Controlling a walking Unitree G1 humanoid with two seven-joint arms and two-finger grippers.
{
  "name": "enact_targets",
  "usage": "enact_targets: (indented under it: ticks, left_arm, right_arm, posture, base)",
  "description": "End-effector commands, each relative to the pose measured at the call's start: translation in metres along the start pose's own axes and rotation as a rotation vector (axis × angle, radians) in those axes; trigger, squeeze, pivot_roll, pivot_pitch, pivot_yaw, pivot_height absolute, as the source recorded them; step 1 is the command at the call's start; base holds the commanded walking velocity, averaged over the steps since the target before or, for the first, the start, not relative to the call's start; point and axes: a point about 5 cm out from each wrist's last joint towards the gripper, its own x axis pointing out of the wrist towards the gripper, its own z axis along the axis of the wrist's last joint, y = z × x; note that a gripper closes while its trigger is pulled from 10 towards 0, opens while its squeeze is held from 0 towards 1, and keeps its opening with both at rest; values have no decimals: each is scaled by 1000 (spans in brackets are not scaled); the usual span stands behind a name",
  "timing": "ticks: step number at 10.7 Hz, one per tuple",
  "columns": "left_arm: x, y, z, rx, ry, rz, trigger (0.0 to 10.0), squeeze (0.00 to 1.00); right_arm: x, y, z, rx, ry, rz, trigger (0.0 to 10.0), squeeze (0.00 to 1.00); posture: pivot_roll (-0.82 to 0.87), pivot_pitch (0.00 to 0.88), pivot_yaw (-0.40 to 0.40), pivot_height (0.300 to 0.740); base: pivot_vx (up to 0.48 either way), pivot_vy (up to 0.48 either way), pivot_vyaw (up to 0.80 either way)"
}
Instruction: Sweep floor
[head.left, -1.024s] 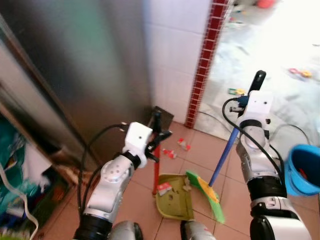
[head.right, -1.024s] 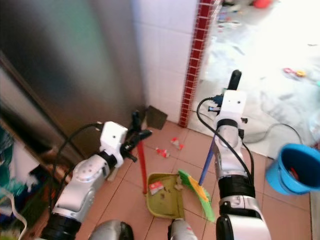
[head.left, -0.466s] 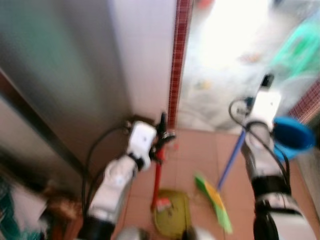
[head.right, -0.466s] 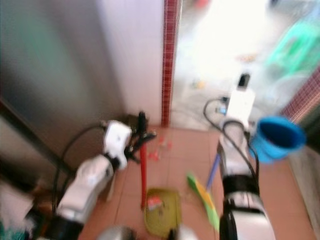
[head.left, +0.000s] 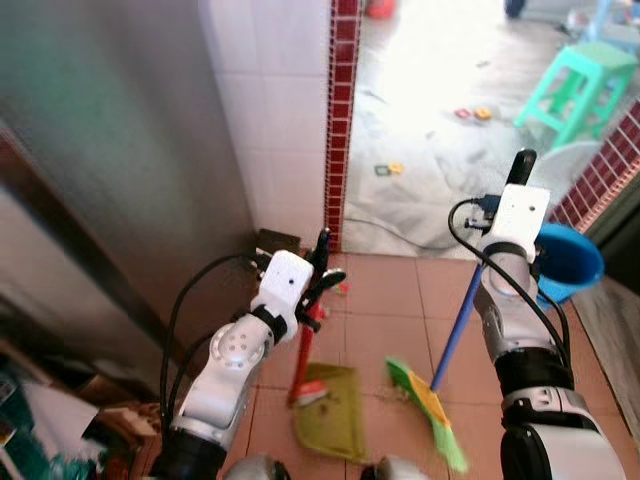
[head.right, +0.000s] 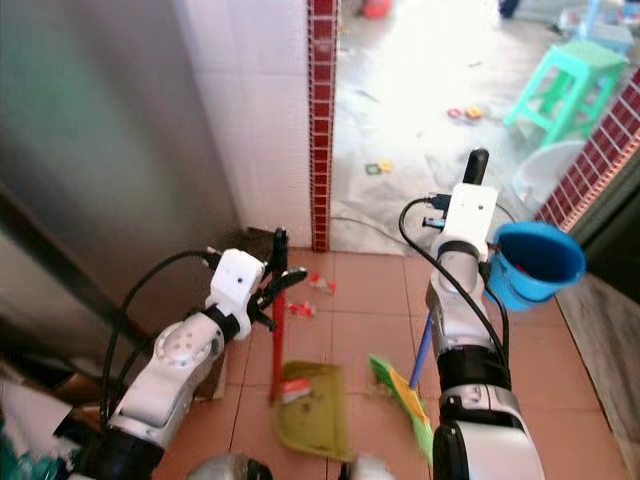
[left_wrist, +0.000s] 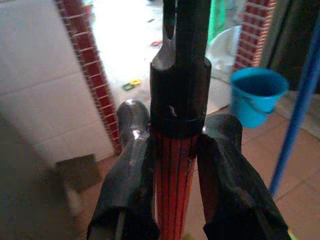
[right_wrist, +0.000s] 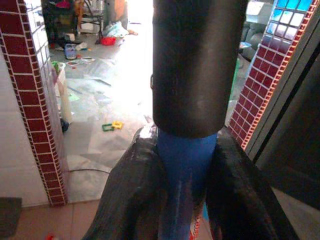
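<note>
Grippers w/ broom and dustpan, mid-sweep.
Left gripper (left_wrist: 175, 150) pinches red dustpan handle (head.left: 305, 345); right gripper (right_wrist: 182, 165) clamps blue broom handle (head.left: 458, 325).

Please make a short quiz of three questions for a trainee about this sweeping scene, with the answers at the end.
1. True or false: the left end effector is shut on the red dustpan handle.
2. The right end effector grips the handle of which tool? A) mop B) broom C) rake
3. What colour is the bucket beside the right arm?

Key
1. True; both fingers press the red handle.
2. B; its green bristles rest on the tiles beside the green dustpan.
3. Blue.
</note>
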Motion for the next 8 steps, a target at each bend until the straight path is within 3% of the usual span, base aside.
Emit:
enact_targets:
  ticks: [1,3,4,6,8]
  left_arm:
    - [4,1,9,23,-37,6,10000,0]
    - [17,14,1,-7,-25,160,10000,0]
    - [23,16,2,18,-41,204,10000,0]
    - [31,6,-1,-24,-38,173,10000,0]
    - [37,1,-3,-24,-50,160,10000,0]
  right_arm:
    - [3,0,5,2,-4,-12,10000,0]
    - [5,2,1,14,50,-37,10000,0]
    - [5,3,-1,16,74,-37,10000,0]
    - [5,9,-5,74,130,-20,10000,0]
    - [4,28,7,381,160,26,10000,0]
  posture:
    - [-1,39,23,740]
    - [-10,48,19,740]
    - [-18,51,19,740]
    - [-32,53,24,740]
    - [-34,55,28,740]
  base:
    - [0,0,0]
    - [0,0,0]
    - [0,0,0]
    - [0,0,0]
    - [0,0,0]
